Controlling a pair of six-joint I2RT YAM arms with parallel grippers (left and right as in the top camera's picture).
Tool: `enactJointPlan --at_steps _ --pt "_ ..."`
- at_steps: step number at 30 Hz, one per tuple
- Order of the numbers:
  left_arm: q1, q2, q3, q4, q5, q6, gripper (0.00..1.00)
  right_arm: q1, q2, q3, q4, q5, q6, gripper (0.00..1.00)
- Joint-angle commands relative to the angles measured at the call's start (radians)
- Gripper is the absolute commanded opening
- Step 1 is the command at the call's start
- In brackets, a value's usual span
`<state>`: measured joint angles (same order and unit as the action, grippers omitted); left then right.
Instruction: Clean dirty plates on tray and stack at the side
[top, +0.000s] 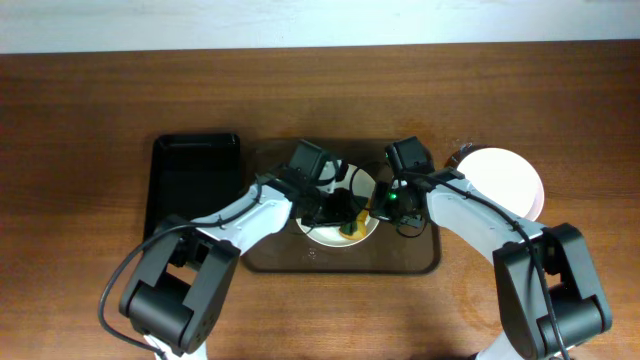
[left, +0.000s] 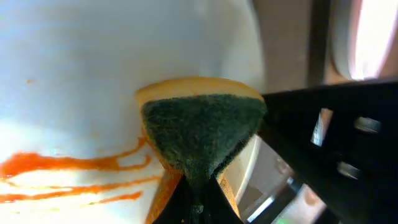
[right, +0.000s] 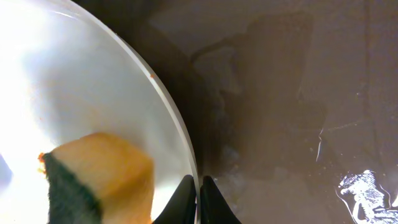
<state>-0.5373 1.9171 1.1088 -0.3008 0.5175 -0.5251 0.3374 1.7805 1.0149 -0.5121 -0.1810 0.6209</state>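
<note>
A white plate (top: 322, 234) lies on the dark brown tray (top: 400, 262). In the left wrist view it (left: 81, 62) carries orange sauce streaks (left: 68, 165). My left gripper (top: 338, 212) is shut on a yellow sponge with a green scouring face (left: 202, 134), which presses on the plate. My right gripper (top: 381, 206) is shut on the plate's right rim (right: 177, 134), one finger on each side (right: 199, 196). The sponge also shows in the right wrist view (right: 99, 177). Another white plate (top: 503, 182) sits on the table right of the tray. A third plate is not visible.
A smaller black tray (top: 193, 180) lies on the table left of the brown tray. The brown tray's wet, bare floor (right: 286, 99) extends to the right of the plate. Both arms meet over the middle of the tray.
</note>
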Motion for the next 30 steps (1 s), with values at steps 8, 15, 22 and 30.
enactJointPlan --at_steps 8,15,22,30 --pt "0.117 0.039 0.025 -0.011 -0.339 -0.006 0.0 0.005 0.0 -0.006 -0.011 0.005 -0.003 0.06" --pt "0.141 0.027 0.093 -0.336 -0.315 0.172 0.0 0.006 0.0 -0.006 -0.031 0.006 -0.003 0.06" --pt "0.13 -0.02 0.136 -0.173 -0.336 0.233 0.0 0.006 0.0 -0.006 -0.034 0.006 -0.003 0.04" --pt "0.074 -0.019 0.136 -0.121 -0.539 0.174 0.0 0.006 0.0 -0.006 -0.04 0.006 -0.003 0.04"
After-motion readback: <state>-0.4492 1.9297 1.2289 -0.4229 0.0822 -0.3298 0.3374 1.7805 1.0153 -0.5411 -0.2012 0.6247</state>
